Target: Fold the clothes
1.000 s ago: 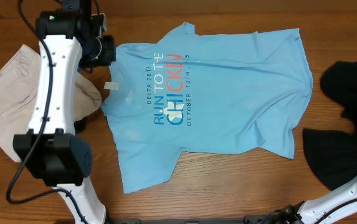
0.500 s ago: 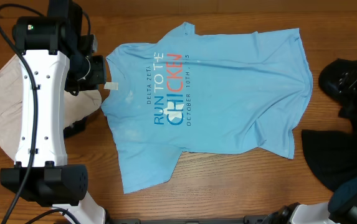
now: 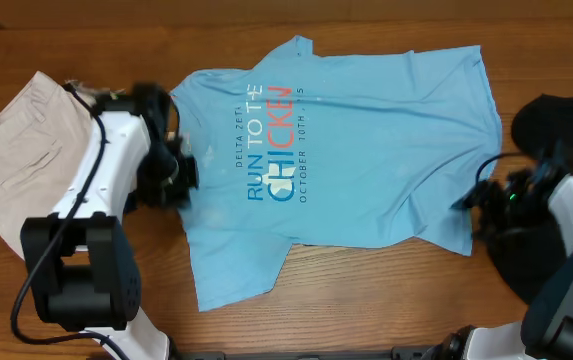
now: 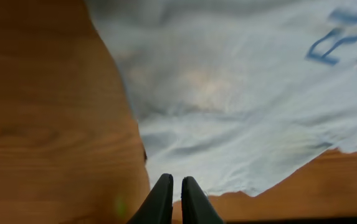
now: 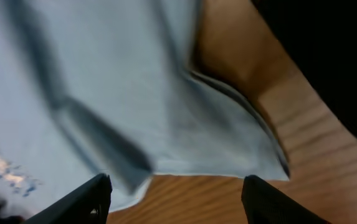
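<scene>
Blue T-shirt (image 3: 366, 140): It lay spread out flat in the middle of the wooden table (image 3: 366, 300), letters facing up. Its neck was to the left and its bottom edge to the right. I think it lay flat like this so it could be folded first.
Left claw (image 4: 172, 186): It hung over the shirt's left side, by the neck and the near sleeve. Its two fingers were pressed together, and I could see no cloth between them. It looked like it was getting into place, not grabbing.
Right claw (image 5: 175, 186): It was at the shirt's near right corner. Its fingers stood wide apart with nothing in them, likely ready to pinch that corner.
Black T-shirt (image 3: 556, 125): It sat in a heap at the right edge, just beside the blue one. It seemed to be waiting its turn.
Tan trousers (image 3: 16, 160): They lay at the left edge, out of the way.
Folding: None of it was done yet.
</scene>
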Robot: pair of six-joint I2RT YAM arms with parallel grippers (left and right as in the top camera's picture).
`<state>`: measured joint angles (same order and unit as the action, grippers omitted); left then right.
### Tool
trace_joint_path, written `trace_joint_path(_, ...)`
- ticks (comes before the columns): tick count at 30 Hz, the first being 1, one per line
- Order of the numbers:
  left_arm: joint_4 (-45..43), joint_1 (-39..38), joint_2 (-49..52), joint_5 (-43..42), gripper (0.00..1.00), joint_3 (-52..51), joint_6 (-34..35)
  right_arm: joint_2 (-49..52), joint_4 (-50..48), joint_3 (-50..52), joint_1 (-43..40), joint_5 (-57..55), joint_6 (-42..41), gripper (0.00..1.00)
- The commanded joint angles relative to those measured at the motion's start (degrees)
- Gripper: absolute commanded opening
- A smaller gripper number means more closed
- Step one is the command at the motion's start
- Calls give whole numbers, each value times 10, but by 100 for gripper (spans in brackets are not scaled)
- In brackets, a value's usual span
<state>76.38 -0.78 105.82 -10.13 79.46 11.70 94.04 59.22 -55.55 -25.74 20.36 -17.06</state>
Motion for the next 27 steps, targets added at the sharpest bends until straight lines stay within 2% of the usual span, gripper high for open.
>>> trace_joint_path(1, -11, -1, -5, -34, 10, -68, 16, -2, -32, 67, 1, -45, -85, 70)
trace_joint_path(7, -31, -1, -5, -33, 11, -107, 16, -2, -110, 131, 0, -53, -139, 65)
trace_joint_path(9, -36, -1, -5, -30, 11, -108, 16, -2, -143, 147, 0, -54, -158, 57)
trace_joint_path(11, -39, -1, -5, -30, 12, -108, 16, -2, -160, 157, 0, -53, -163, 48)
trace_joint_path(14, -35, -1, -5, -29, 11, -108, 10, -2, -161, 154, 0, -54, -155, 14)
trace_joint_path(16, -31, -1, -5, -22, 10, -108, 9, -2, -154, 144, 0, -56, -142, 4)
trace_joint_path(20, -10, -1, -6, 5, 9, -108, 9, -6, -103, 99, -5, -80, -121, 4)
trace_joint_path(27, 13, 0, -6, 4, 10, -108, 10, -56, -45, 37, -46, -84, -97, 4)
